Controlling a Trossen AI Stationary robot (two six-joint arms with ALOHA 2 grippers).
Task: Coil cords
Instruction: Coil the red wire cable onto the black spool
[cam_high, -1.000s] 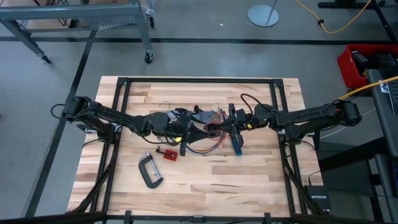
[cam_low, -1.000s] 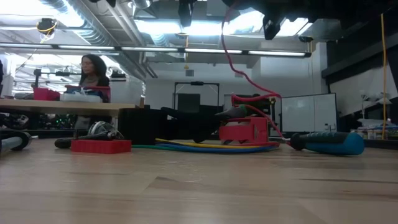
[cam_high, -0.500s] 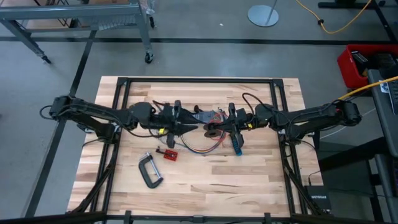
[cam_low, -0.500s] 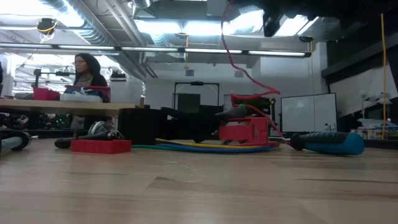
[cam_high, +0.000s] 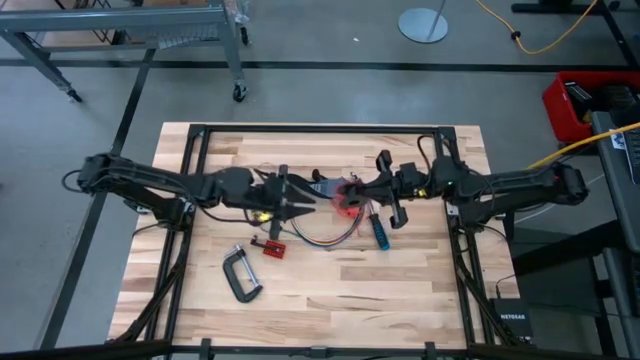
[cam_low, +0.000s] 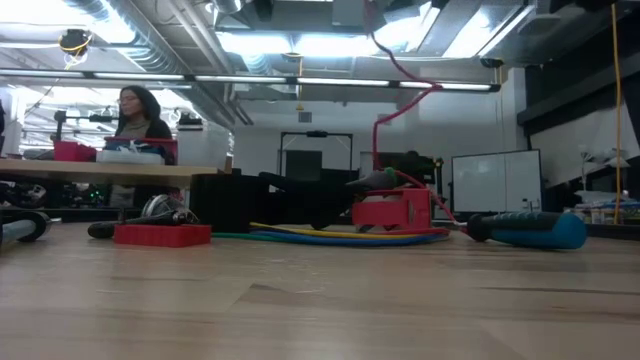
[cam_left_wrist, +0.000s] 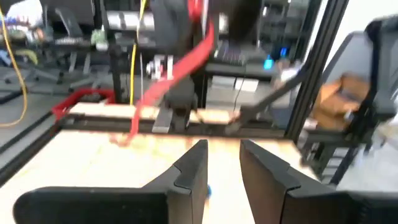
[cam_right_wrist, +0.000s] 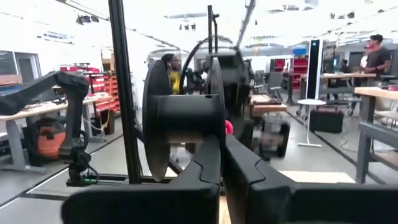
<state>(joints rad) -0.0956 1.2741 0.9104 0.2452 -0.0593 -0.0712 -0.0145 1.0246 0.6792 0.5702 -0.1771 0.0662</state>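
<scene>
My right gripper (cam_high: 352, 193) is closed on the rim of a black spool trailing the red cord (cam_low: 400, 75), now lifted higher than before. My left gripper (cam_high: 312, 205), near it, has half-opened fingers.

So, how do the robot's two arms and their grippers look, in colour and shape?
Both arms are dark, slim and jointed, with small yellow marks near the wrists and thin black cables looping beside them. The left gripper has two flat, angular black fingers. The right gripper has the same black angular fingers.
</scene>
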